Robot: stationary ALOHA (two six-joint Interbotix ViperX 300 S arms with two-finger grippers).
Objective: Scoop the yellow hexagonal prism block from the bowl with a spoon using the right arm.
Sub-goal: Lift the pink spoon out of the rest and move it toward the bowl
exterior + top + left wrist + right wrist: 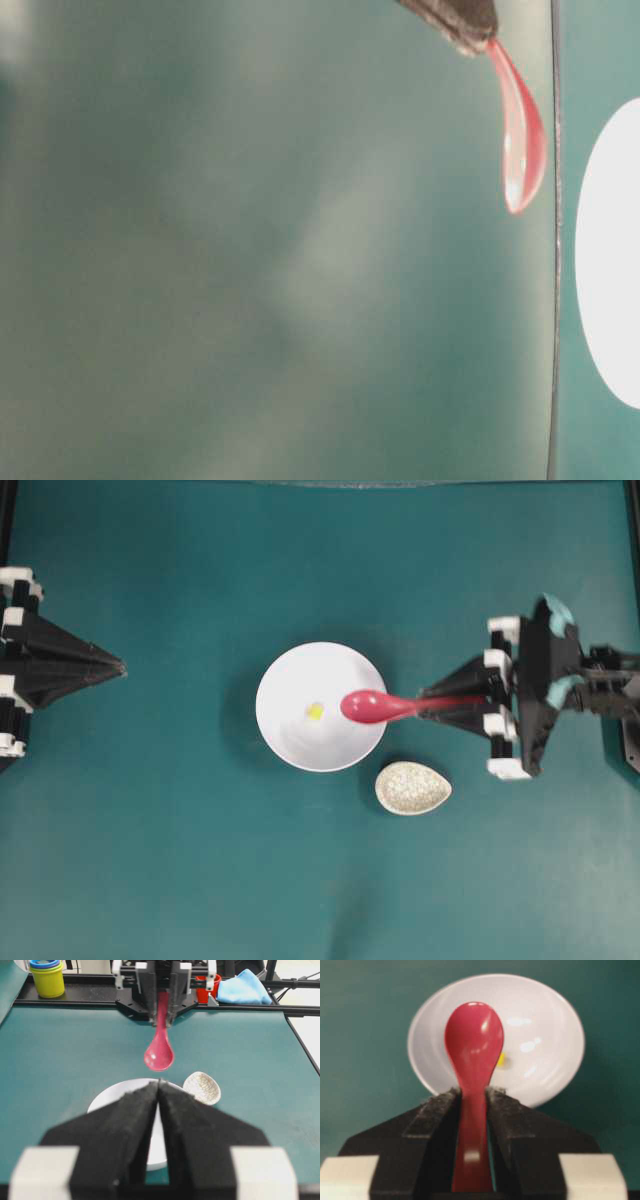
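Observation:
The white bowl (320, 707) sits mid-table with the tiny yellow hexagonal prism block (314, 711) on its floor. My right gripper (425, 702) is shut on the handle of the pink-red spoon (372, 706), whose scoop hangs over the bowl's right part, above and right of the block. In the right wrist view the spoon (474, 1045) stands in front of the bowl (545, 1045) and hides most of the block (501, 1059); my right gripper (473, 1095) clamps the handle. My left gripper (120, 666) rests shut and empty at the left edge, its tips (159, 1084) touching.
A speckled beige spoon rest (413, 787) lies just right of the bowl's near side. Beyond the table's far edge in the left wrist view stand a stack of coloured cups (47, 977), a red cup (212, 986) and a blue cloth (243, 988).

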